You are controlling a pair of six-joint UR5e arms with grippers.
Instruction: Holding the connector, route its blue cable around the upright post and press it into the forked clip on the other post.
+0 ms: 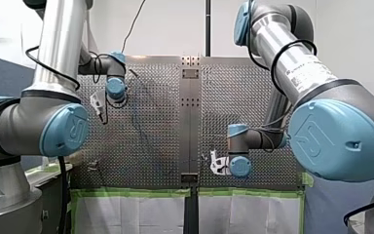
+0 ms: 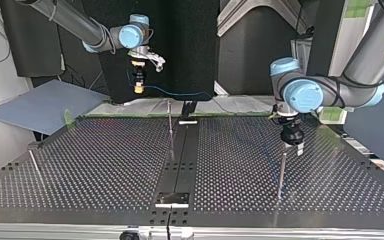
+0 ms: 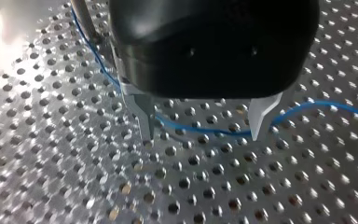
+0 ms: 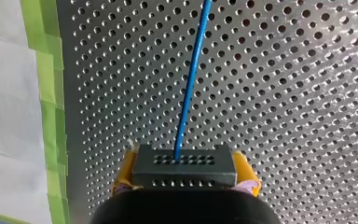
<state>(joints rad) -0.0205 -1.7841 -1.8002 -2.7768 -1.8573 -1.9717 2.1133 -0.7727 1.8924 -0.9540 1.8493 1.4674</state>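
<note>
Yellow pads (image 4: pixel 123 175) of my right pincer (image 4: pixel 185 173) were clamped on the dark connector (image 4: pixel 184 161), one pad at each side of the block. The blue cable (image 4: pixel 191 79) left the connector's face and ran straight ahead over the perforated worktop (image 4: pixel 284 93), near a strip of green tape (image 4: pixel 51 93) along its edge. In the top view that pincer hung raised above the worktop's far edge, at the view's left, and the cable led from it toward the view's right.

My left pincer (image 3: pixel 203 135) (black body, metal fingers) stood open, its fingertips close over the worktop, with the cable crossing the gap between them; whether a finger touched it I could not tell. Beyond one finger the cable ran on to a thin post (image 3: pixel 85 21) just beside the pincer. Two more showed in the top view: a middle post (image 2: pixel 170 125) near the worktop's centre and an outer post (image 2: pixel 34 162) well apart at the view's left; which one carried the fork was too small to tell
</note>
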